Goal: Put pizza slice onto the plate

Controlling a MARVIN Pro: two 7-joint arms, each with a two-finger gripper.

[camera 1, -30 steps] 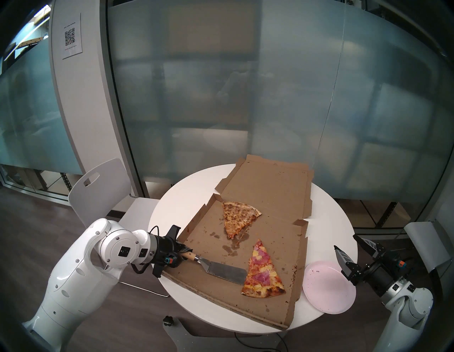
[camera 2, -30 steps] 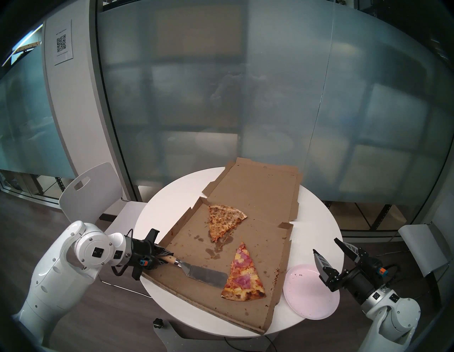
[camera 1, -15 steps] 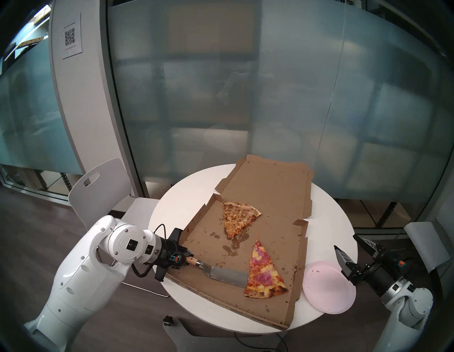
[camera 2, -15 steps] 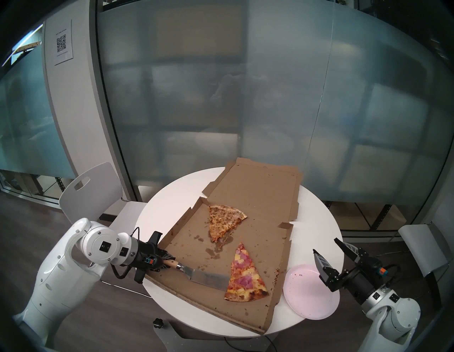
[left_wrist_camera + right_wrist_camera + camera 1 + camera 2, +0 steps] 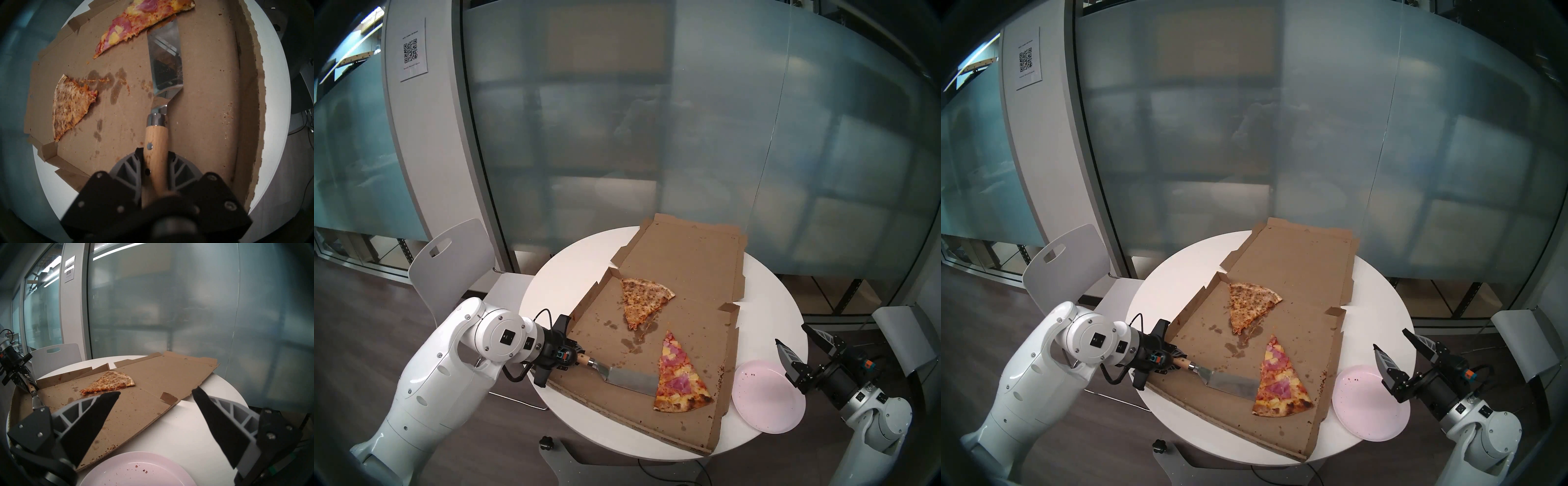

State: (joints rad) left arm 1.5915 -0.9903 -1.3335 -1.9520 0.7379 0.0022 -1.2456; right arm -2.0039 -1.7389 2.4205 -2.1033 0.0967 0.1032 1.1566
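Your 2 head views look steeply down from above the round table [image 5: 548,288], nearly identical. Your left wrist view sits close over the pizza box [image 5: 203,135], looking along the spatula [image 5: 164,67]. Your right wrist view looks level across the same box [image 5: 153,378] toward the frosted glass wall [image 5: 169,302].

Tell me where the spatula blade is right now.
In the head view, the spatula blade lies flat in the pizza box, its tip under the left edge of the pizza slice.
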